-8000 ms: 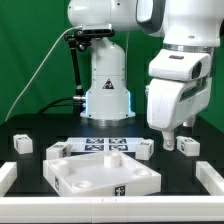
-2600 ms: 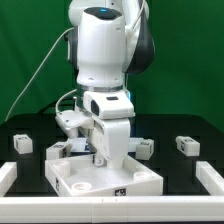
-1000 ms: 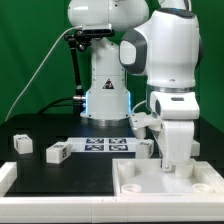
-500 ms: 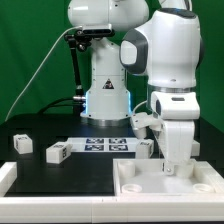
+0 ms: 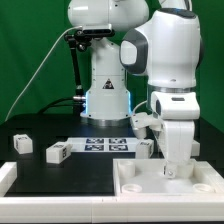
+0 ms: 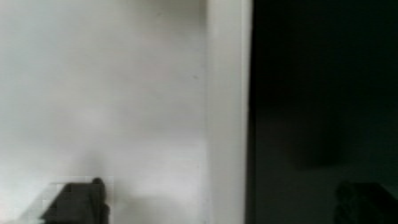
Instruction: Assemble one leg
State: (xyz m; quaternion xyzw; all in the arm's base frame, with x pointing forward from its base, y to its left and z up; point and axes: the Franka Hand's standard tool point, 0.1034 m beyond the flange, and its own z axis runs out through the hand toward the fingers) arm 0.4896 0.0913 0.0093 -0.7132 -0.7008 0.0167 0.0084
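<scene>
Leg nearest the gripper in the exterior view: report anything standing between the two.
Nothing visible does. The leg sits on the table just to the exterior view's left of the gripper, which is low over the far edge of the tabletop. No other part shows in the gap.

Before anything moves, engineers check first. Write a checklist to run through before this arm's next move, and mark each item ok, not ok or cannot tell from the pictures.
1. The gripper is empty: ok. In the wrist view its fingers stand wide apart and hold nothing.
2. The gripper is clear of the large flat white tabletop piece: cannot tell. It hangs low at that piece's edge.
3. The tabletop piece lies flat: ok.
4. The small white plastic leg block with a tag is free to grasp: ok. It lies alone on the black table.
5. A leg is seated in a socket: not ok. None shows.
</scene>
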